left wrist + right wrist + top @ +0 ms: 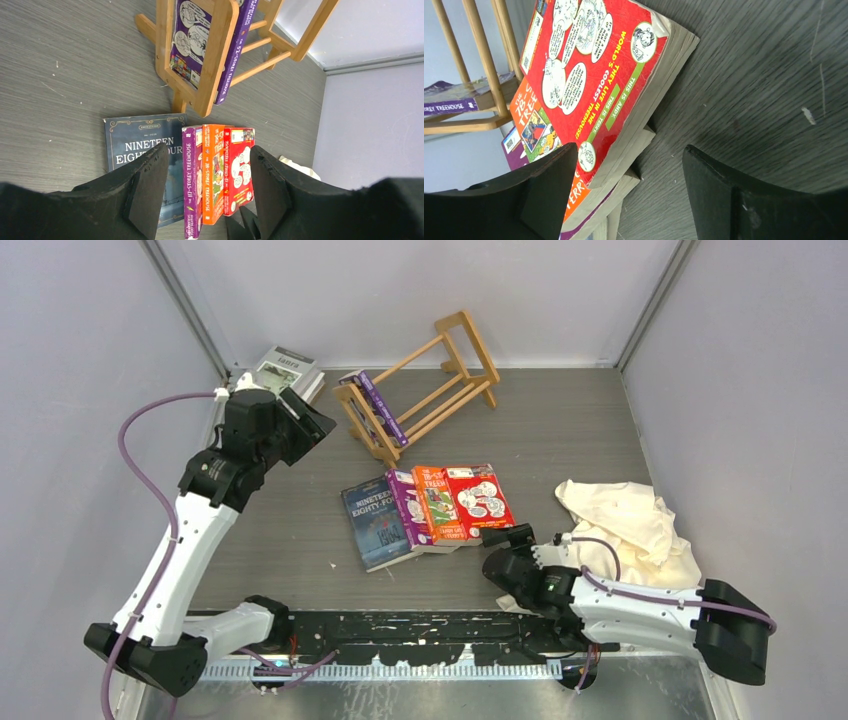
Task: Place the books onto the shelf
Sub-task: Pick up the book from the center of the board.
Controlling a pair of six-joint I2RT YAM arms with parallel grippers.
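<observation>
In the upper left of the overhead view we see a grey-and-white book (283, 368) lying by the back wall. Just below it is the left gripper (318, 426), its two black fingers spread apart with nothing between them. To its right, at upper centre, the light-wood slatted shelf (425, 390) sits diagonally on the dark grey table (570, 430). One purple paperback (381, 405) stands at its left end, inside the end frame. At the centre, four books lie flat in an overlapping row: a dark blue book (372, 525), a second purple book (406, 505), an orange book (437, 502) and a red book (480, 498). Just below the red book's near corner, the right gripper (508, 540) is low over the table, its jaws wide and gripping nothing. In its wrist view one finger is beside the red cover's edge, and we cannot tell whether they touch. At the right lies a crumpled cream cloth (630, 525).
</observation>
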